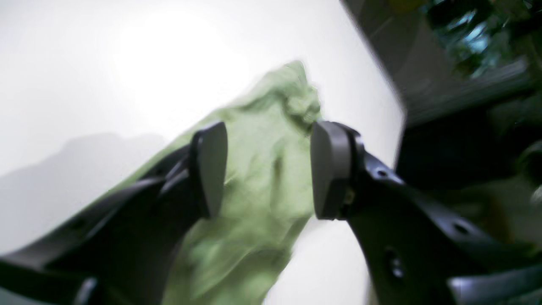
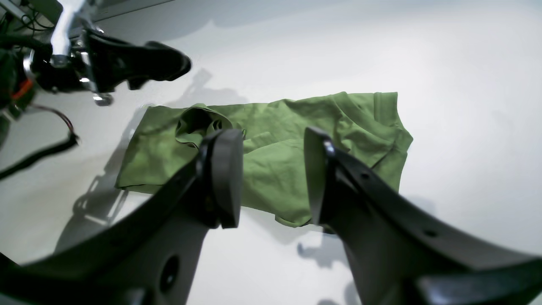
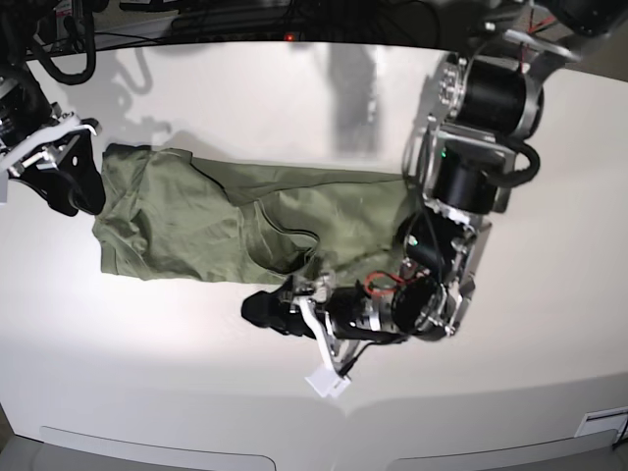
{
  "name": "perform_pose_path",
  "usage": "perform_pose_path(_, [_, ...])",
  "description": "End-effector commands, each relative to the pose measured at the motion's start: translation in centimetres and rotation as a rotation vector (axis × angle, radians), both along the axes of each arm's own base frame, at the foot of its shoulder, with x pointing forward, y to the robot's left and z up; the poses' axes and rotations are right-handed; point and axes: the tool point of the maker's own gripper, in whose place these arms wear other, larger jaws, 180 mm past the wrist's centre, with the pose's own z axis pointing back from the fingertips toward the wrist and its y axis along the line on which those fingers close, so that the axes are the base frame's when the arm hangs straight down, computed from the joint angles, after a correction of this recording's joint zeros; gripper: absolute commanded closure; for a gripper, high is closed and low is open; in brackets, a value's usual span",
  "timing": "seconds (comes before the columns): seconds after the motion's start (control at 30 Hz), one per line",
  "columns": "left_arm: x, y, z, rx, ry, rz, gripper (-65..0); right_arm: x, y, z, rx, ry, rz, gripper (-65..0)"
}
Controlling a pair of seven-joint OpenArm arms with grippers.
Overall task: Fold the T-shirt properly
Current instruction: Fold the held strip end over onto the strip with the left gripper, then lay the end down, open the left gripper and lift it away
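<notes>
We read the base view from left to right. At nine to ten o'clock our right gripper (image 3: 69, 186) hovers at the left end of the wrinkled sage-green cotton T-shirt (image 3: 206, 221). Its own camera shows the jaws parted and empty above the cloth, so it seems set to take that end.

The T-shirt lies as a long band across the middle of the white matte table (image 3: 167, 373), running from nine o'clock toward the centre. It is already doubled lengthwise, with a fold puckered near its middle. We judge that a crosswise fold remains to be done.

Just right of centre, at five to six o'clock of the garment, our left gripper (image 3: 263, 310) reaches in sideways, well above the table, along the near hem. Its wrist view is blurred, yet the two dark pads (image 1: 209, 169) stand clearly apart, with green cloth seen between and beyond them. We see no pinch on the cloth, and the pads are well above the fabric.
</notes>
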Motion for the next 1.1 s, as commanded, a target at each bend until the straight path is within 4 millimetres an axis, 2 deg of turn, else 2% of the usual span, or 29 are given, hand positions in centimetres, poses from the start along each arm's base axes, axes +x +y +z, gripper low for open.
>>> perform_pose_path(0.0, [1.0,1.1,0.4,0.052,-0.049,0.004,-30.4,0.2,0.3,1.3,-0.004,-0.048,0.017,-23.1])
perform_pose_path(0.07, [1.5,3.6,-1.5,0.156,-0.067,0.028,-30.1,0.2,0.3,1.3,-0.003,-0.049,0.018,-23.1])
perform_pose_path(0.17, [1.6,6.6,-3.3,0.213,-0.063,0.070,-24.8,0.3,0.3,1.3,-0.003,-0.050,0.017,-23.1])
perform_pose_path(0.3, [1.5,8.7,-4.6,0.254,-0.062,0.098,-15.5,0.3,0.3,1.3,-0.003,-0.050,0.017,-23.1])
perform_pose_path(0.43, [1.3,8.3,-4.8,0.238,-0.064,0.104,-10.9,0.3,0.3,1.4,-0.002,-0.054,0.017,-23.1])
perform_pose_path(0.7, [-0.3,5.6,-5.5,0.182,-0.038,0.089,-10.9,0.3,0.3,1.4,-0.002,-0.053,0.017,-23.1])
perform_pose_path(0.93, [-1.8,3.3,-7.4,0.183,-0.087,0.109,-10.9,0.3,0.3,1.3,-0.002,-0.053,0.017,-23.1])
perform_pose_path(1.07, [-2.3,1.5,-7.0,0.143,-0.085,0.105,-10.9,0.3,0.3,1.4,-0.002,-0.054,0.017,-23.1])
